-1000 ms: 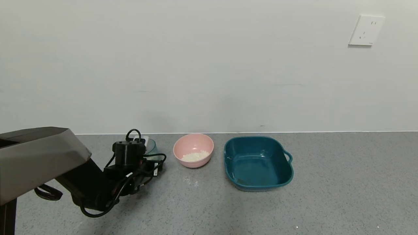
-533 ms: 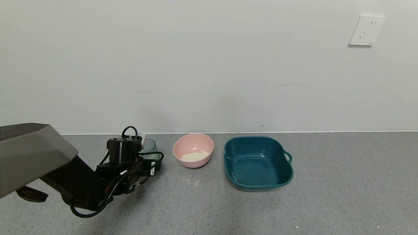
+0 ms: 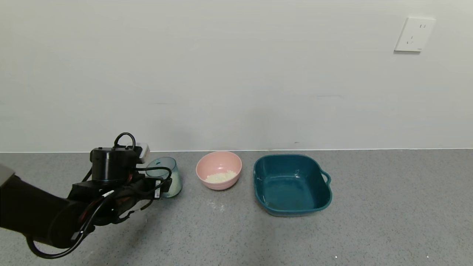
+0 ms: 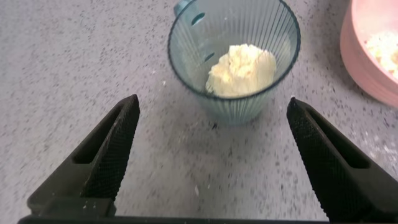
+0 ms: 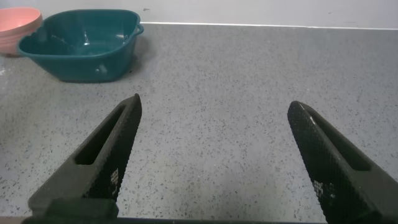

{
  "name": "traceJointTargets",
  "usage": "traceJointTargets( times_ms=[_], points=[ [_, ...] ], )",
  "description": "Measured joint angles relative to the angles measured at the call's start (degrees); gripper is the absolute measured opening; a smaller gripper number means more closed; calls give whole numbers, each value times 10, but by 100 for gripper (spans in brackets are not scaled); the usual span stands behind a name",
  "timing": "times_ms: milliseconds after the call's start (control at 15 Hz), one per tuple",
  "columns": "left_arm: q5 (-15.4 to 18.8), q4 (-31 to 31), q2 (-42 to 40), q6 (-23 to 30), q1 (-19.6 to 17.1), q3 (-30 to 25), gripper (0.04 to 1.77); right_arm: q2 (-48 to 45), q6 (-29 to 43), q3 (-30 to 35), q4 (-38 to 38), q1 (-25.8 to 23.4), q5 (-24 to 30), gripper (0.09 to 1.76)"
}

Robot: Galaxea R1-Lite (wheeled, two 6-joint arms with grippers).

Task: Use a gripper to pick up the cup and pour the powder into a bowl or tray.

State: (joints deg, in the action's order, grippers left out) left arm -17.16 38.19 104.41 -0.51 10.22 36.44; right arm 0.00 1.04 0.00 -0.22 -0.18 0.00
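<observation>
The ribbed pale blue-green cup [image 3: 174, 181] stands upright on the grey table, left of the pink bowl [image 3: 218, 166]. In the left wrist view the cup [image 4: 186, 37] holds a clump of cream powder [image 4: 241, 70]. My left gripper [image 3: 159, 186] is open just left of the cup. In its wrist view [image 4: 212, 99] the cup stands just beyond the fingertips, not between them. The pink bowl holds some white powder [image 3: 220, 177]. My right gripper [image 5: 214, 102] is open and empty over bare table, out of the head view.
A dark teal tray [image 3: 292, 184] with a side handle stands right of the pink bowl, and shows in the right wrist view [image 5: 81, 43]. A few powder specks [image 3: 218, 205] lie in front of the bowl. The wall runs close behind.
My left arm has drawn back to the left. The cup, mostly hidden behind the gripper before, now stands in plain view by the fingertips. Bowl and tray have not moved.
</observation>
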Motion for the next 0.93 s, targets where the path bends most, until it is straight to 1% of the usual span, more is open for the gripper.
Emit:
traceJointTargets(
  times_ms=[267, 533, 867, 933],
  points=[
    [-1, -59, -95, 2, 0, -33, 170, 0, 0, 0, 0, 0, 0, 171],
    [-9, -102, -194, 3, 0, -79, 171, 0, 0, 0, 0, 0, 0, 171],
    [-11, -152, -313, 6, 0, -132, 171, 0, 0, 0, 0, 0, 0, 171],
    [-10, -170, -339, 6, 0, -141, 171, 0, 0, 0, 0, 0, 0, 171]
  ],
)
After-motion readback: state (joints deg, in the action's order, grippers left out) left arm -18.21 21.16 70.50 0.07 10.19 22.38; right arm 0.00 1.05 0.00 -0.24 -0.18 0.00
